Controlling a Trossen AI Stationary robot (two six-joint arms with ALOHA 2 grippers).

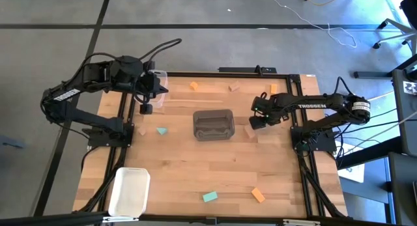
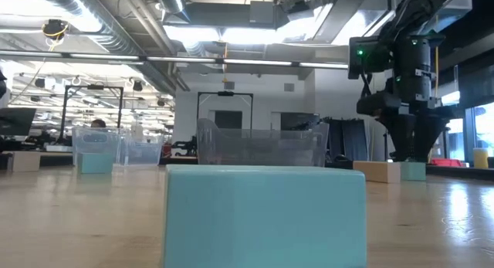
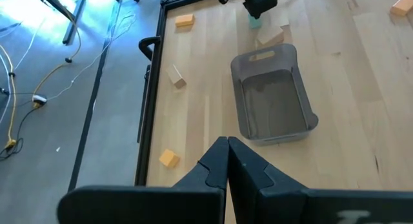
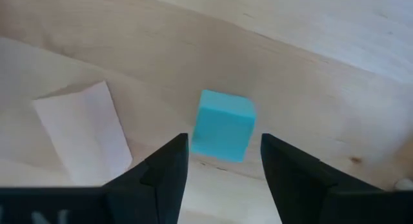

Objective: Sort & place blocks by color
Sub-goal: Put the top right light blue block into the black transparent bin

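Note:
My right gripper [image 4: 224, 161] points down over the table's right part, open, with one finger on each side of a small teal block [image 4: 222, 126] that lies flat on the wood; I see no touch. A tan block [image 4: 84, 130] lies right beside it. The high view shows this gripper [image 1: 256, 123] just right of the grey bin [image 1: 214, 124]. Other blocks lie scattered: orange [image 1: 193, 86], tan [image 1: 234, 88], teal [image 1: 161, 131], teal [image 1: 210, 197], orange [image 1: 258, 195]. My left gripper [image 3: 227, 161] hangs shut and empty high at the far left [image 1: 148, 107].
A clear bin [image 1: 158, 83] stands at the far left under the left arm, and a white bin [image 1: 129, 190] at the near left corner. The black frame rail [image 1: 296, 115] runs along the table's right edge beside the right arm. A teal block [image 2: 262, 214] fills the low view's foreground.

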